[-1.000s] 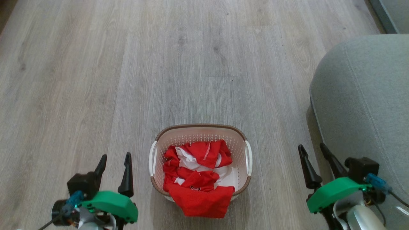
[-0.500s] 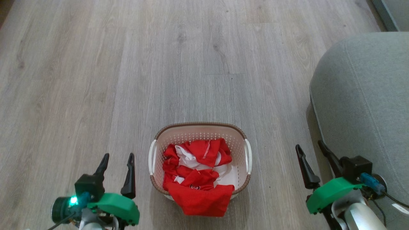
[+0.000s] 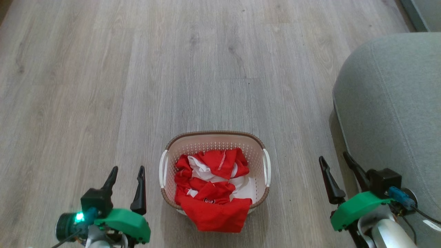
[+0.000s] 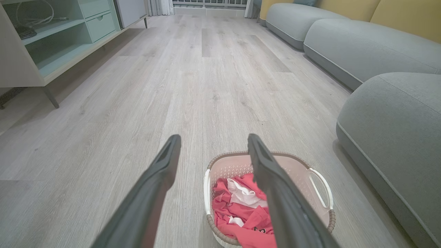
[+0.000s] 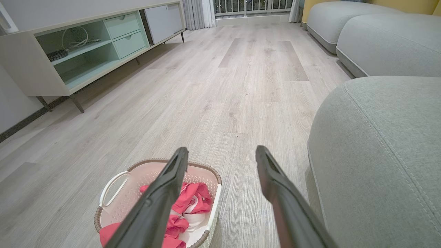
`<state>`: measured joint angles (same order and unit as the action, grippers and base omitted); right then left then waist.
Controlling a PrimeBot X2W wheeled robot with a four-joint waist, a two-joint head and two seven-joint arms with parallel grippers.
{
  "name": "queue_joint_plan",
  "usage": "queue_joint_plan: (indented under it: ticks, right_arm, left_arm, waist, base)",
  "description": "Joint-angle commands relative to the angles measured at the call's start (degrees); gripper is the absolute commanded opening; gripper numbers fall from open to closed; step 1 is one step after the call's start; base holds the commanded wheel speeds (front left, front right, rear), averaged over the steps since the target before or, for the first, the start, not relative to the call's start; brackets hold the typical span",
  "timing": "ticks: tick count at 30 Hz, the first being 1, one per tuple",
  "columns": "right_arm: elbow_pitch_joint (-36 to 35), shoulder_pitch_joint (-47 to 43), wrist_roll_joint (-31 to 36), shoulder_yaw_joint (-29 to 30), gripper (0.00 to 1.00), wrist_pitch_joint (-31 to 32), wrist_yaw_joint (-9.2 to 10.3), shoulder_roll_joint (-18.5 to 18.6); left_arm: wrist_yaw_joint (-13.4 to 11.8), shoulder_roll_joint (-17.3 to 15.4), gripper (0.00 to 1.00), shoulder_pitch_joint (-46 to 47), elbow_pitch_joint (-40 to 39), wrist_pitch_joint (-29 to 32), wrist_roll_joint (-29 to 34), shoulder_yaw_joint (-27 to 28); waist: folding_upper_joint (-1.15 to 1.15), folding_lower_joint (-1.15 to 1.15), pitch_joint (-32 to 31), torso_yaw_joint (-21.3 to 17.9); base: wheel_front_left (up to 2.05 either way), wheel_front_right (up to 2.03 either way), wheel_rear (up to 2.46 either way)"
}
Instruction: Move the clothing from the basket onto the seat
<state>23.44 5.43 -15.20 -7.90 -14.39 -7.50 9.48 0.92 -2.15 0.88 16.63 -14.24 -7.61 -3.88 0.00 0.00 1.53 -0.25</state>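
Observation:
Red clothing (image 3: 212,187) with white panels fills the cream basket (image 3: 213,141) on the floor, one piece spilling over the near rim. A small dark logo shows on the red fabric. The grey-green seat (image 3: 389,113) rises at the right. My left gripper (image 3: 126,169) hangs open to the left of the basket, holding nothing. My right gripper (image 3: 334,159) is open between the basket and the seat, also holding nothing. The left wrist view has the basket (image 4: 320,179) and clothing (image 4: 237,210) low between its fingers. In the right wrist view, the basket (image 5: 113,186) lies lower left and the seat (image 5: 379,155) is at the right.
Pale wood-plank floor (image 3: 172,69) stretches ahead. A low pale-green cabinet (image 5: 89,51) with shelves and drawers stands along the far left wall. More grey sofa sections (image 4: 344,44) with yellow back cushions run beyond the seat.
The whole head picture has drifted slightly, so the camera moved. My left gripper shifted a little right and its indicator lit green; my right gripper stayed in place. Clothing and basket are unchanged.

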Motion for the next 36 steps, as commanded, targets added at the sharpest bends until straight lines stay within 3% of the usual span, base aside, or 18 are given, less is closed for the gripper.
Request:
queue_joint_plan:
  ticks: [1, 11, 22, 31, 36]
  right_arm:
    - [-1.54, 2.3, -0.16, -1.03, 1.0, -0.61, 0.01, 0.97]
    - [-4.2, 5.22, 1.37, 1.25, 1.0, -0.61, 0.01, 0.27]
    - [-11.17, 16.9, 4.22, 5.66, 1.0, -0.61, 0.01, -1.09]
    - [-16.55, 25.68, 5.11, 5.79, 1.0, -0.61, 0.01, -2.26]
    - [-17.63, 27.77, 5.23, 5.79, 1.0, -0.61, 0.01, -2.84]
  left_arm:
    - [0.14, -0.73, 1.0, 2.11, -1.78, -0.75, -0.12, 1.63]
    - [0.81, -0.73, 1.0, 5.43, -2.18, -0.75, 0.48, 1.74]
    - [2.51, -0.73, 1.0, 21.43, 0.18, -0.75, 3.92, -2.02]
    - [2.94, -2.22, 1.0, 36.85, 8.43, -0.75, 9.82, -6.15]
    - [2.7, -1.99, 1.0, 46.47, 19.76, -0.07, 12.55, -9.24]
  waist:
    - [0.0, 0.0, 0.26, -0.05]
    - [0.0, 0.0, 7.25, -1.07]
    - [0.0, 0.0, 31.14, -2.27]
    - [0.0, 0.0, 46.38, -4.84]
    - [0.0, 0.0, 50.62, -5.67]
  base:
    - [0.0, 0.0, 0.0]
    - [0.0, 0.0, 0.0]
    - [0.0, 0.0, 0.0]
    - [0.0, 0.0, 0.0]
    - [0.0, 0.0, 0.0]
